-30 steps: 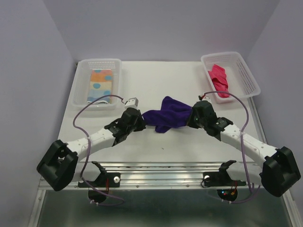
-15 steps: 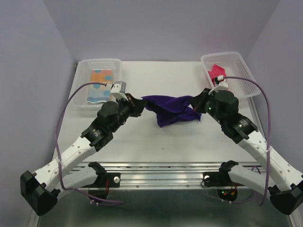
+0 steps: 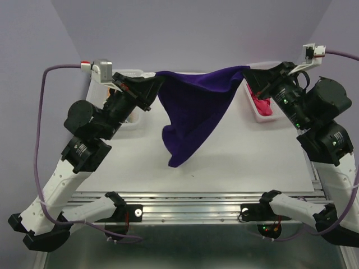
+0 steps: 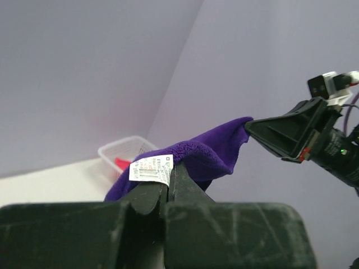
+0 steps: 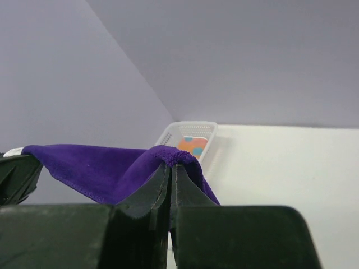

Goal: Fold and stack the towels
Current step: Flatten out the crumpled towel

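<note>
A deep purple towel (image 3: 193, 109) is stretched high above the table between both grippers, its lower corner drooping to a point. My left gripper (image 3: 152, 84) is shut on its left top corner, where a white label (image 4: 150, 168) sticks out beside the pinched cloth (image 4: 213, 148). My right gripper (image 3: 247, 74) is shut on the right top corner, cloth (image 5: 95, 168) bulging over its closed tips (image 5: 171, 165). A hot pink towel (image 3: 262, 103) lies in the right basket. A striped, dotted towel (image 5: 193, 145) lies folded in the left basket.
The left white basket (image 5: 188, 130) stands at the table's back left, mostly hidden behind my left arm in the top view. The right white basket (image 3: 251, 106) stands at the back right. Lilac walls close in on three sides. White tabletop (image 3: 241, 157) lies under the towel.
Both arms have risen from near the table to well above it and moved apart. The purple towel went from a bunched heap to a spread, hanging sheet.
</note>
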`<state>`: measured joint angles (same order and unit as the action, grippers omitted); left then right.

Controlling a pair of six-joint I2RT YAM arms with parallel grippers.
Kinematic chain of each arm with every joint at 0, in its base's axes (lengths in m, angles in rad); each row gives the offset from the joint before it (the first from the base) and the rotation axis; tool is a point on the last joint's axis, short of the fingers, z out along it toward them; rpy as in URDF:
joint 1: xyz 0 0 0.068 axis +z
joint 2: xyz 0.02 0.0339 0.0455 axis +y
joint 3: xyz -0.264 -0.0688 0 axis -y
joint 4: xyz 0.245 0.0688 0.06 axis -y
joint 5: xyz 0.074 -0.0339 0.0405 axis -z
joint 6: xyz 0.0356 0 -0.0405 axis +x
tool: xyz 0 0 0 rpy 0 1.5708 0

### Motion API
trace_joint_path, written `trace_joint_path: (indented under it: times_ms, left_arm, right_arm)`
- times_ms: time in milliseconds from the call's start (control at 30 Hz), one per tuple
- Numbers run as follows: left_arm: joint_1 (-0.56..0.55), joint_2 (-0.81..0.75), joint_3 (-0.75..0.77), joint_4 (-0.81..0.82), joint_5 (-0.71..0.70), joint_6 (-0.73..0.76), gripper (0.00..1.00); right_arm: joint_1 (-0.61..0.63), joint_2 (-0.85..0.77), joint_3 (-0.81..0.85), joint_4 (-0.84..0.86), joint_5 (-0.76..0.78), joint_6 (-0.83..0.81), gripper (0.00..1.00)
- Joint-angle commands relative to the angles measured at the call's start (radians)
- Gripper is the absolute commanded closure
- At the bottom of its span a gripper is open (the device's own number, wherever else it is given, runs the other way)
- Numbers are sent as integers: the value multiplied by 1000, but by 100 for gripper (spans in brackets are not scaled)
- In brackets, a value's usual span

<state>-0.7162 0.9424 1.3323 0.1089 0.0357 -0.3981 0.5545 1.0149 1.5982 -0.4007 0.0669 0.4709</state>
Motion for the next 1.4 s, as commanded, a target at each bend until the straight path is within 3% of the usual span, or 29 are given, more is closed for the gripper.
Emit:
trace_joint_path:
  times_ms: [0, 133, 300, 600, 867, 1100, 1367]
  left_arm:
    - [1, -17, 148, -31, 73, 62, 100]
    - [1, -20, 214, -60, 87, 68, 100]
    - [1, -62, 234, -60, 229, 25, 100]
    - [1, -109, 196, 5, 391, -76, 100]
    - [1, -137, 168, 12, 400, -113, 100]
    - [1, -177, 73, 57, 331, -101, 100]
    - [4, -137, -129, 75, -24, 19, 100]
  right_arm:
    - [-8, 62, 204, -84, -128, -67, 99]
    - [-8, 85, 310, -115, -180, -64, 99]
    - [-8, 56, 373, -109, -289, -31, 99]
    - [-7, -7, 348, -92, -397, 28, 99]
    - [-7, -56, 304, -78, -395, 49, 99]
    - [-8, -107, 139, -27, -297, 22, 99]
    - [-8, -78, -150, 100, 164, -11, 99]
